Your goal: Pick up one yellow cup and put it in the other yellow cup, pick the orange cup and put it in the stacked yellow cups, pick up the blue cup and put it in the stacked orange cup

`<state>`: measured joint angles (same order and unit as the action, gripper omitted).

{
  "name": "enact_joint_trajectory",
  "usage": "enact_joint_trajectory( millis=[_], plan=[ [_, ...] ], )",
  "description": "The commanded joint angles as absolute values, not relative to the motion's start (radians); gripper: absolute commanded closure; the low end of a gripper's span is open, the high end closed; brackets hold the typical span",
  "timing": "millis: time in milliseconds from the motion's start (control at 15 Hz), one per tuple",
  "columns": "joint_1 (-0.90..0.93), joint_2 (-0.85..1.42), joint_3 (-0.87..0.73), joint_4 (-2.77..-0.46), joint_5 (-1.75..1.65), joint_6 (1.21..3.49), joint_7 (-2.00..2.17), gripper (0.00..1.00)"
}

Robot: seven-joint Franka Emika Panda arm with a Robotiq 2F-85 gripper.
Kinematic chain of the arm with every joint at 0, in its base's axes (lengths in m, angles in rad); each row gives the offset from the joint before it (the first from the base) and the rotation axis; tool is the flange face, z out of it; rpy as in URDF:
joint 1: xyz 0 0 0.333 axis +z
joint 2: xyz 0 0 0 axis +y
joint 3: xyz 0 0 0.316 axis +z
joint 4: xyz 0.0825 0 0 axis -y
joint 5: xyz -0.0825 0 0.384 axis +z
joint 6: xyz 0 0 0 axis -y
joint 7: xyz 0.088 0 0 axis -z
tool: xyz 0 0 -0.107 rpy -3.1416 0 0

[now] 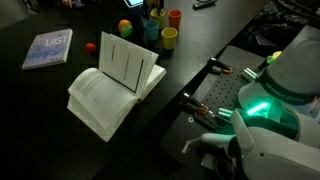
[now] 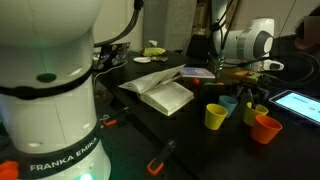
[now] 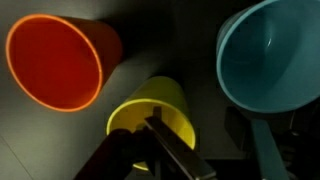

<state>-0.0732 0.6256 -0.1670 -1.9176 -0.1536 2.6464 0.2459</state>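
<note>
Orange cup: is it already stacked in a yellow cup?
No: the wrist view shows the orange cup standing beside the yellow cup, not in it.

Bright plastic cups were pictured on a dark table.

In the wrist view, a plain orange cup [image 3: 60, 60], a plain yellow cup [image 3: 155, 120] and a plain teal-blue cup [image 3: 270, 55] were shown against the near-black table [image 3: 120, 20]. In an exterior view, a white book [image 1: 112, 85] with dark print, a pale blue booklet [image 1: 48, 48] and a red-green-yellow ball [image 1: 125, 27] were seen, and the white robot arm [image 1: 290, 65] was tinged by a green glow.
</note>
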Motion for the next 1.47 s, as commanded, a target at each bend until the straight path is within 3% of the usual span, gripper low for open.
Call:
enact_joint_trajectory(
  millis=[0, 267, 333, 800, 1400],
  plan=[
    [-0.050, 0.627, -0.176, -1.896, -0.128, 2.629, 0.237, 0.64],
    [-0.026, 0.622, -0.195, -1.895, -0.144, 2.622, 0.249, 0.94],
    [-0.023, 0.619, -0.197, -1.897, -0.146, 2.618, 0.248, 0.97],
    [0.068, 0.562, -0.272, -1.883, -0.250, 2.488, 0.281, 0.97],
    [0.092, 0.314, -0.222, -1.890, -0.363, 2.191, 0.269, 0.97]
  ],
)
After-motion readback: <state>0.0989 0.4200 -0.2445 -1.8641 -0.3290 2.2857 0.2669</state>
